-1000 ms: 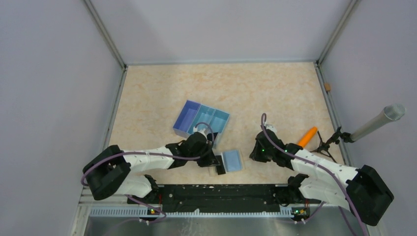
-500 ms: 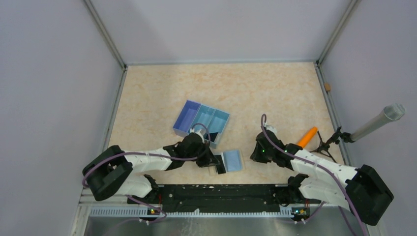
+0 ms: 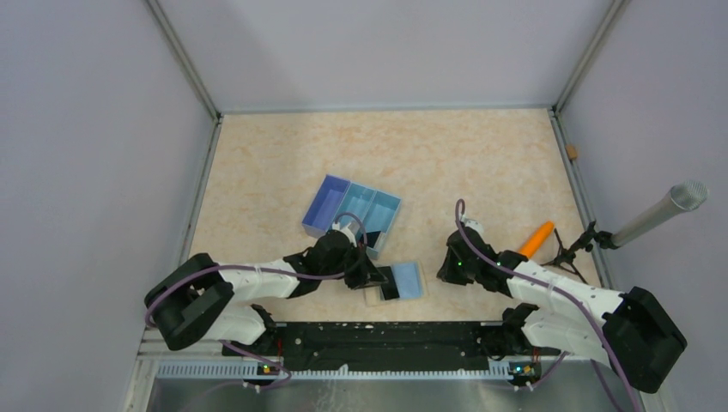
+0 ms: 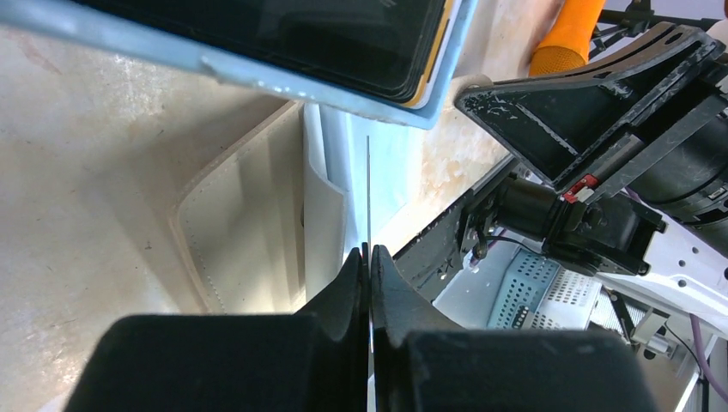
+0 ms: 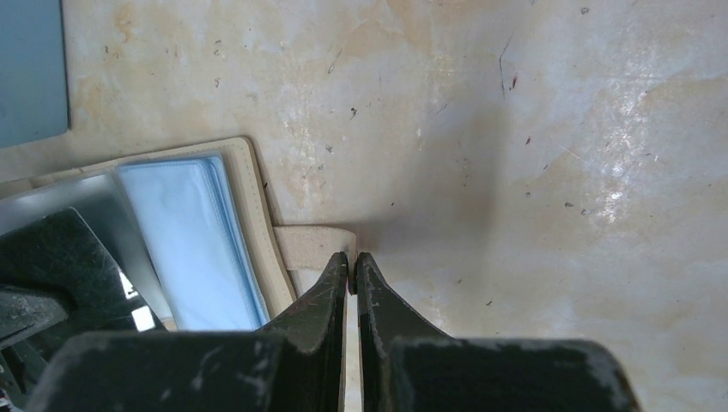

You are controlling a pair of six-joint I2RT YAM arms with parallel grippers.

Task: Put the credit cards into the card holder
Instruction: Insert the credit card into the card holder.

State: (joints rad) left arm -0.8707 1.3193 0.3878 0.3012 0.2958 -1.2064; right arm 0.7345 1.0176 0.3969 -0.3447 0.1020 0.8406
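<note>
Black card (image 4: pixel 367 197) edge-on, pinched in left jaws, right jaws pinching card holder (image 5: pixel 311 247).

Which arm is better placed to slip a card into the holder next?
Left. The left gripper pinches a card edge-on beside the card holder; the right gripper is shut on its tab, likely steadying it.

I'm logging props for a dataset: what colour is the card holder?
The card holder is beige with stitched edges, shown best in the left wrist view.
</note>
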